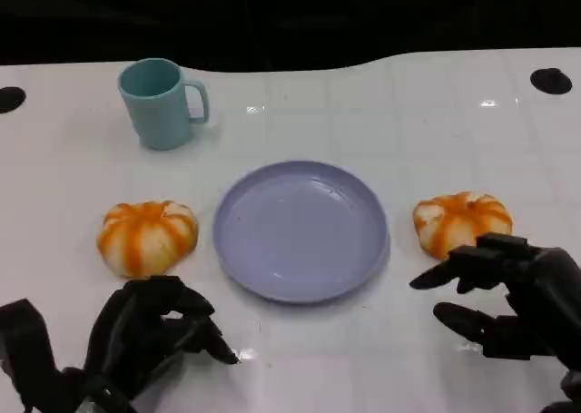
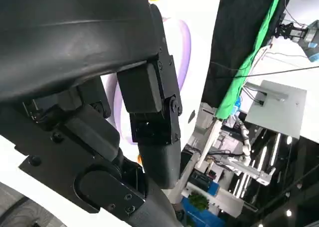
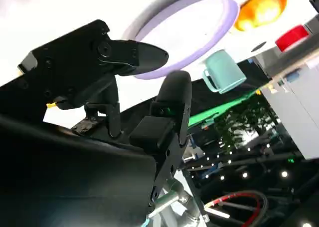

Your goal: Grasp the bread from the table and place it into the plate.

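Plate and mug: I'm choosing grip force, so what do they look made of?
The plate looks like matte lavender plastic: even colour, soft dull sheen, thin rolled rim. The mug looks like matte teal plastic too, with a thick moulded handle and no glaze highlights. Glazed ceramic seems unlikely for either, though the pictures can't rule it out.

Two orange-striped pumpkin-shaped breads (image 1: 147, 237) (image 1: 461, 221) on the table, flanking an empty lavender plate (image 1: 300, 230)
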Tool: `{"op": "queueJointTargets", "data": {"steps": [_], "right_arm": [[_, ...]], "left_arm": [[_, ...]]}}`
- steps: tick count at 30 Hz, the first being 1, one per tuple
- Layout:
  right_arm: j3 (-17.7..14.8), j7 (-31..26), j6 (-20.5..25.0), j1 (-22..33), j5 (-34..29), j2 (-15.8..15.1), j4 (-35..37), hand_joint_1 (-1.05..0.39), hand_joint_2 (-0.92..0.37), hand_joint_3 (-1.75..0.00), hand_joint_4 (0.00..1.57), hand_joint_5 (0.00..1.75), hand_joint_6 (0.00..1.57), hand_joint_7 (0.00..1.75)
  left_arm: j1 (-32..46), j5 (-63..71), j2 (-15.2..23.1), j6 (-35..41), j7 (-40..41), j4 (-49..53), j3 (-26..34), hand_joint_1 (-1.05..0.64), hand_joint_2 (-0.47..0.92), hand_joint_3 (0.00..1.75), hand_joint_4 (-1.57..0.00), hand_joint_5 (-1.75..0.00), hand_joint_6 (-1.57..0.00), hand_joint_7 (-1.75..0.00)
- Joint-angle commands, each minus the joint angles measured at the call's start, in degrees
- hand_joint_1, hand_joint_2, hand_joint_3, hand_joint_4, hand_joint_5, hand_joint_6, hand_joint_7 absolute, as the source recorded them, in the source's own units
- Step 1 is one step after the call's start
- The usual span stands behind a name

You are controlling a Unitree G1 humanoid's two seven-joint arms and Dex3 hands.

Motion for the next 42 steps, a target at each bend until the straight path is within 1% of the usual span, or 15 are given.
{"op": "queueJointTargets", "data": {"steps": [1, 2, 5, 8, 14, 18, 20, 25, 28, 33, 37, 42], "right_arm": [[-1.66, 2.65, 3.45, 1.38, 0.37, -1.82, -3.78, -0.32, -0.76, -0.31, 0.37, 0.91, 0.62, 0.24], [-1.91, 3.19, 4.39, 1.58, 0.24, -2.04, -4.74, -0.33, -0.8, -0.24, 0.35, 0.78, 0.61, 0.16], [-2.67, 4.42, 6.59, 1.82, -0.28, -2.67, -7.44, -0.36, -0.86, -0.1, 0.34, 0.5, 0.59, 0.04], [-3.24, 6.34, 8.87, 1.87, -0.73, -3.59, -10.0, -0.39, -0.88, -0.06, 0.28, 0.39, 0.52, 0.0], [-3.76, 10.25, 14.36, 1.61, -2.87, -5.86, -14.46, -0.44, -0.87, -0.02, 0.16, 0.28, 0.41, 0.0], [-3.81, 15.74, 20.26, 1.22, -4.03, -7.44, -18.33, -0.46, -0.86, -0.01, 0.05, 0.22, 0.28, 0.0], [-3.56, 18.53, 22.91, 0.8, -5.22, -8.39, -19.98, -0.45, -0.85, 0.0, 0.02, 0.19, 0.23, 0.0], [-2.66, 22.18, 26.64, -1.39, -9.25, -10.2, -21.52, -0.42, -0.8, 0.0, 0.0, 0.14, 0.22, 0.0], [-1.87, 22.55, 27.87, -2.82, -11.22, -10.54, -20.98, -0.43, -0.77, 0.0, 0.01, 0.14, 0.21, 0.0], [0.71, 22.1, 29.37, -5.72, -14.65, -10.14, -18.07, -0.44, -0.78, 0.0, 0.03, 0.16, 0.23, 0.01], [3.95, 20.31, 30.27, -9.7, -17.21, -8.79, -12.13, -0.43, -0.78, 0.0, 0.04, 0.18, 0.24, 0.01], [7.48, 16.35, 29.52, -14.68, -18.45, -7.14, -3.07, -0.37, -0.76, 0.0, 0.07, 0.2, 0.26, 0.01]], "left_arm": [[-0.48, 0.35, 0.97, -0.74, -0.34, 0.5, 0.17, -1.05, 0.62, 0.0, -1.57, -0.59, -1.57, -0.36], [-0.56, 0.37, 0.95, -0.92, -0.43, 0.7, 0.18, -1.05, 0.62, 0.0, -1.57, -0.59, -1.57, -0.36], [-0.66, 0.28, 0.93, -0.62, -0.38, 0.9, 0.22, -1.05, 0.62, 0.0, -1.57, -0.59, -1.57, -0.36], [-0.76, -0.06, 0.89, -0.38, -0.77, 1.07, 0.35, -1.05, 0.61, 0.0, -1.57, -0.59, -1.57, -0.36], [-0.93, 0.1, 0.89, -0.71, -0.72, 1.42, 0.27, -1.05, 0.61, 0.0, -1.57, -0.59, -1.57, -0.36], [-1.01, 0.05, 0.87, -0.59, -0.53, 1.56, 0.37, -1.05, 0.61, 0.0, -1.57, -0.59, -1.57, -0.36], [-1.06, -0.04, 0.88, -0.61, -0.69, 1.66, 0.42, -1.05, 0.61, 0.0, -1.57, -0.59, -1.57, -0.36], [-1.28, -0.02, 0.78, -0.44, -0.6, 1.83, 0.44, -1.05, 0.61, 0.0, -1.57, -0.59, -1.57, -0.35], [-1.16, 0.13, 0.58, -0.45, -0.15, 1.5, 0.35, -1.05, 0.61, 0.0, -1.57, -0.59, -1.57, -0.36], [-1.33, 0.18, 0.52, -1.13, -0.53, 2.1, 0.4, -1.05, 0.61, 0.0, -1.57, -0.59, -1.57, -0.36], [-1.42, -0.06, 0.53, -0.73, -0.65, 2.25, 0.59, -1.05, 0.61, 0.0, -1.57, -0.59, -1.57, -0.35], [-1.3, -0.09, 0.49, -0.45, -0.53, 2.01, 0.62, -1.05, 0.6, 0.0, -1.57, -0.58, -1.57, -0.35]]}}
